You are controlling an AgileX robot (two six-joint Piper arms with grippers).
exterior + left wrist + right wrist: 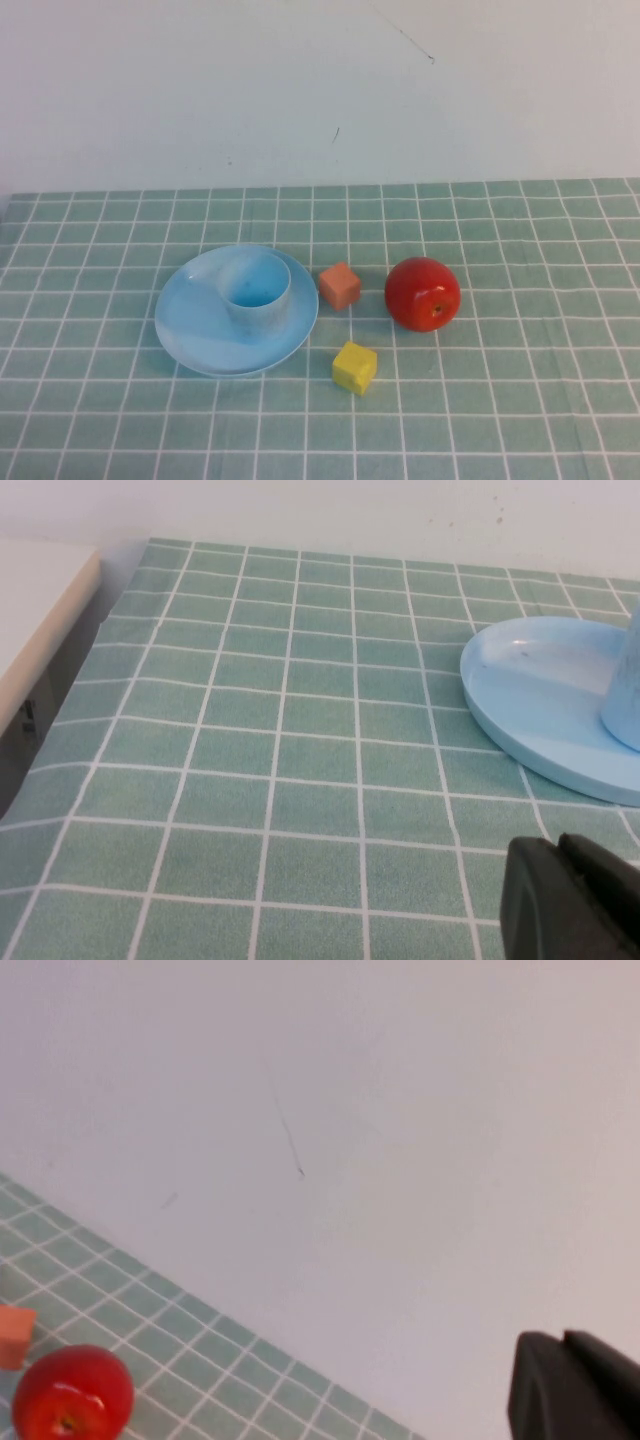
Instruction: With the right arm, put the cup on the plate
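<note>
From the high view I see the cup [257, 295] standing upright on the plate [190, 325], set toward the plate's right half with its open mouth up. The plate lies flat on the bench [520, 400], which is covered by a green checked cloth. An orange cube [340, 286] sits just beside the plate's right rim; a yellow cube [355, 367] lies near the rim, toward the robot. A red apple [423, 293] rests to the right of the orange cube, apart from it. Neither arm appears in the high view. The left gripper [570, 900] shows only as a dark body in its wrist view, low over the cloth near the plate; I cannot tell how its jaws stand. The right gripper [575, 1385] is raised, facing the wall, jaws pressed together and holding nothing.
</note>
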